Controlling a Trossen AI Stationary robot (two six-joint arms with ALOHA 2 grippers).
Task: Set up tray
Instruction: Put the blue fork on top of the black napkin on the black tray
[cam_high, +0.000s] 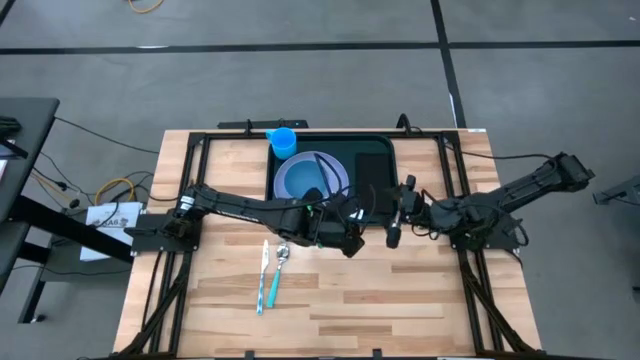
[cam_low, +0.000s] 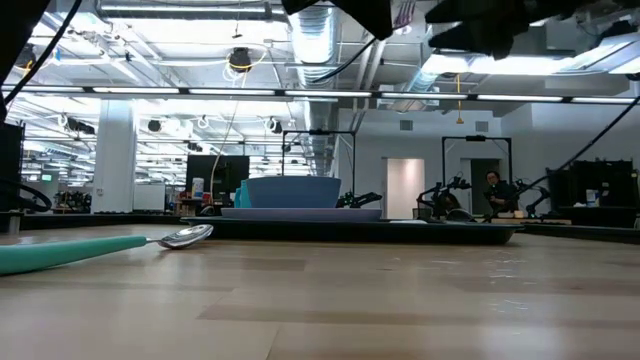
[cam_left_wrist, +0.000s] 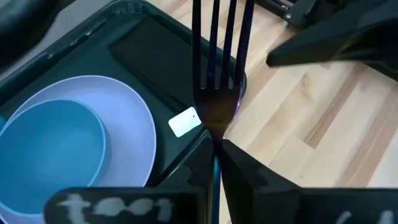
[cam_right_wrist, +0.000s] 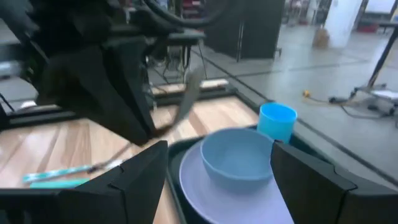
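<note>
The left gripper (cam_left_wrist: 216, 163) is clamped on a fork (cam_left_wrist: 217, 74), tines pointing ahead. The tray (cam_left_wrist: 180, 53) lies just beyond and below its jaws. The right gripper (cam_right_wrist: 221, 180), jaws apart, hovers beside it.

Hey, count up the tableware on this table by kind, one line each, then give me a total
Trays: 1
Plates: 1
Bowls: 1
Cups: 1
Napkins: 1
Forks: 1, held in the left gripper
Spoons: 1
Knives: 1
Total: 8

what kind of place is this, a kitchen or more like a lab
More like a robotics lab or workshop than a kitchen, most likely. The wooden table stands on bare concrete floor, exposed ducts and strip lights run overhead, and other robot arms stand at stations behind.
</note>
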